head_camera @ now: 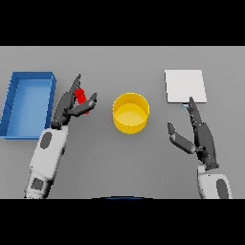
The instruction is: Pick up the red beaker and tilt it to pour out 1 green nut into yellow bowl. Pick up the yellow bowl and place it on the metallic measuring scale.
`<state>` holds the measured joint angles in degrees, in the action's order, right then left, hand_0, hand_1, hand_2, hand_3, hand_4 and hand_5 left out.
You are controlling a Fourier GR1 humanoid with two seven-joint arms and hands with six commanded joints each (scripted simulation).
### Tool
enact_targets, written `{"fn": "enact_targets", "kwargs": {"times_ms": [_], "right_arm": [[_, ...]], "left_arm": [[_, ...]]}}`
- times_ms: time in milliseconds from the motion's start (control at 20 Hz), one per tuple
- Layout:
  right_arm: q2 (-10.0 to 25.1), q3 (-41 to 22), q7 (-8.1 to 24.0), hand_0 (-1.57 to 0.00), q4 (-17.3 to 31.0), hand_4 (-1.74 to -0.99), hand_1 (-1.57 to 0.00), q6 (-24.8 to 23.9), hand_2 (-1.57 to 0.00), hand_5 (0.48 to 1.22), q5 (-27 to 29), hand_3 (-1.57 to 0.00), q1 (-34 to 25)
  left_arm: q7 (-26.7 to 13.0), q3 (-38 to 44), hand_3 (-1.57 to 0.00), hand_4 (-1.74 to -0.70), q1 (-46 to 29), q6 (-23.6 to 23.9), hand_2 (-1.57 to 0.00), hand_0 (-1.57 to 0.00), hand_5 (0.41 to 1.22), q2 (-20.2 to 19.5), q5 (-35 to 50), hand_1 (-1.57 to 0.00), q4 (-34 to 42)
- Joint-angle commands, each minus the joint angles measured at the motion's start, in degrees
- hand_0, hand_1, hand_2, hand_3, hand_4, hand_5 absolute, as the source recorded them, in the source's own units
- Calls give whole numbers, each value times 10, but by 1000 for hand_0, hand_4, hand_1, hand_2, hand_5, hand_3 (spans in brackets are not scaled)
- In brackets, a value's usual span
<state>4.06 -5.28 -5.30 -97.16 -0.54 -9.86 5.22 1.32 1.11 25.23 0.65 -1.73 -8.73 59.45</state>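
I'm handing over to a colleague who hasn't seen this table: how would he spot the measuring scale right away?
Start at the yellow bowl in the middle of the grey table and look to the robot's right. The measuring scale is the flat, pale square plate there, just beyond the fingertips of the open right hand. Unlike the blue bin on the far left, it is flat, with no walls.

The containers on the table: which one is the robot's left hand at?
The small red beaker; the left hand is still open around it. The yellow bowl stands untouched in the middle, and the blue bin lies at the far left.
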Motion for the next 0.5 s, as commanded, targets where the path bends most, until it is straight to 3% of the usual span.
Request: {"fn": "enact_targets", "kwargs": {"times_ms": [0, 150, 250, 300, 350, 450], "right_arm": [[1, 0, -2, 1, -7, -1315, 1, -2, 1, 682, -1, 1, 3], [-1, 2, 10, 1, -1, -1298, 1, -4, 1, 682, -2, 1, -4], [3, 2, 1, 1, -7, -1291, 1, -4, 1, 684, -3, 1, 1], [1, -1, 2, 1, -9, -1289, 1, -4, 1, 684, -4, 1, 1], [2, -1, 6, 1, -10, -1286, 1, -4, 1, 685, -5, 1, -2], [4, 1, 12, 1, -11, -1283, 1, -4, 1, 683, -4, 1, 1]], "left_arm": [[1, 2, 1, -1322, 5, 1, 1, 1, 710, 0, 1, 1, -6], [36, 11, 1, -1363, 17, -6, 1, 1, 735, 1, 8, 1, -31], [46, 18, -75, -1416, 28, 9, -122, -81, 770, 9, 8, -84, -47], [42, 25, -220, -1444, 35, 13, -307, -253, 795, 12, 14, -276, -54], [35, 27, -490, -1443, 35, 20, -501, -458, 881, 17, 15, -483, -55], [35, 24, -879, -1439, 42, 49, -886, -859, 1003, 20, -6, -875, -64]]}}
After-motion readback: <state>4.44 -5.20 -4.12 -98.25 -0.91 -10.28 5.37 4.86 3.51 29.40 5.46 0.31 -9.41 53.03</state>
